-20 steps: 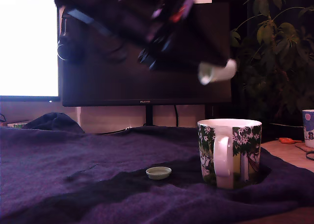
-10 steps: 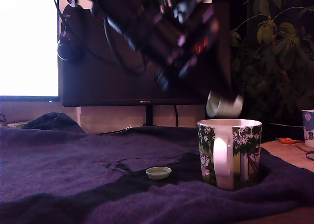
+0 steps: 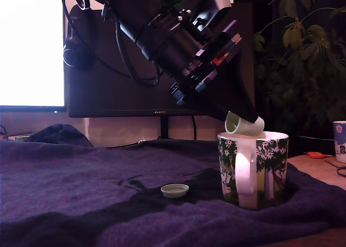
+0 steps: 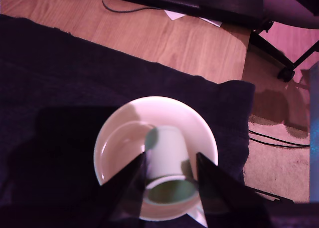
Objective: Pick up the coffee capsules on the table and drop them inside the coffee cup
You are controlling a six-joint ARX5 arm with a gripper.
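The cream tapered capsule (image 3: 244, 125) is held tilted just above the rim of the tree-printed coffee cup (image 3: 253, 168), which stands on the purple cloth at the exterior view's right. My gripper (image 3: 242, 120) is shut on that capsule. In the wrist view the capsule (image 4: 167, 163) sits between my dark fingers (image 4: 127, 185), directly over the cup's white, empty-looking inside (image 4: 119, 143). The whitish-green round cap (image 3: 174, 190) lies flat on the cloth to the exterior view's left of the cup.
A purple cloth (image 3: 81, 187) covers the table. A dark monitor (image 3: 108, 90) stands behind, a bright screen (image 3: 30, 47) at the back left. A plant (image 3: 303, 58) and a white cup with blue pattern (image 3: 339, 141) are at the right. Wooden tabletop (image 4: 149, 33) shows beyond the cloth.
My gripper has come down and slightly right with the cream capsule, from well above the cup to just over its rim. The round cap and the cup have not moved.
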